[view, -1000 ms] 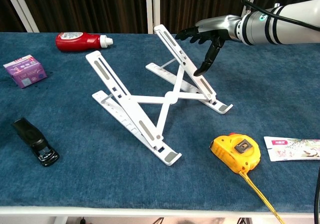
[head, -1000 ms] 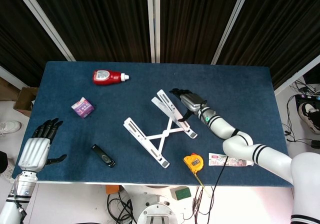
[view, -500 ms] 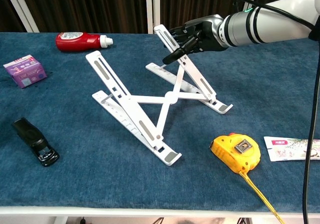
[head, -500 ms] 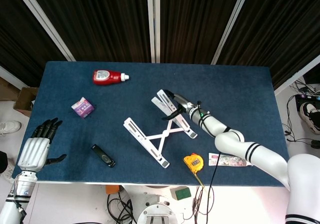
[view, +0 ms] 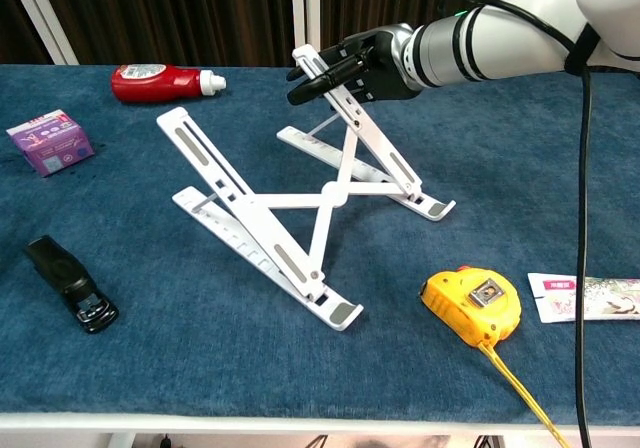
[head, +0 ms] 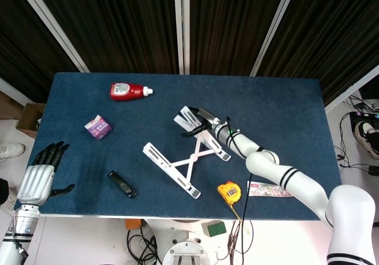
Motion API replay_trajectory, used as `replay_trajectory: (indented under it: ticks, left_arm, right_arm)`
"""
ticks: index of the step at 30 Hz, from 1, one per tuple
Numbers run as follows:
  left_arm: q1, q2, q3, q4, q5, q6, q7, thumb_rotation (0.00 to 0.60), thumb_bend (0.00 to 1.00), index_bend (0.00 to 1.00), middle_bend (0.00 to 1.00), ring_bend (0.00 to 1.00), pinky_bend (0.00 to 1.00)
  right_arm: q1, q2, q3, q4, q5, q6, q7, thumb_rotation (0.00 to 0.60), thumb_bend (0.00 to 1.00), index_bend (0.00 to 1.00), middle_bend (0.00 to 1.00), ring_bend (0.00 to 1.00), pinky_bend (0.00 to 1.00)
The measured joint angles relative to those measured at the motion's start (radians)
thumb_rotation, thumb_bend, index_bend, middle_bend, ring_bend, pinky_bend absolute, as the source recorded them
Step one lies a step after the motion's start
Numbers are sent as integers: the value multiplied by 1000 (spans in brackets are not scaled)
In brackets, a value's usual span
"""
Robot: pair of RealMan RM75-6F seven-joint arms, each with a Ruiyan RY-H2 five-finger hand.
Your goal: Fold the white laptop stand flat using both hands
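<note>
- Your right hand has its fingers wrapped around the top of the right raised arm of the white laptop stand, gripping it.
- The stand sits unfolded near the middle of the blue table, its crossed legs still propped up.
- Your left hand hangs off the table's left edge, fingers spread, holding nothing.
- A yellow tape measure lies near the stand's front right foot.
</note>
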Motion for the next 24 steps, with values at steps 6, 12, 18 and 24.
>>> replay_trajectory:
  ticks: [6,12,18,24]
  left_arm:
    - [-7,-6,2,11,20,-6,-10,600,58,94,50,24,136]
    - [-18,-11,3,11,40,-10,-9,600,58,94,50,24,136]
    - [-24,-16,5,9,54,-12,-7,600,58,94,50,24,136]
    - [-33,-19,7,8,61,-23,-3,600,58,94,50,24,136]
  right_arm:
    - [-163,33,150,-136,9,-123,-55,600,0,317,320,46,0]
    - [-375,35,345,-247,95,-316,-245,600,0,365,373,104,0]
    - [-577,13,490,-304,253,-531,-492,600,8,429,431,200,81]
    - [-704,-10,539,-329,397,-617,-618,600,55,487,486,287,217]
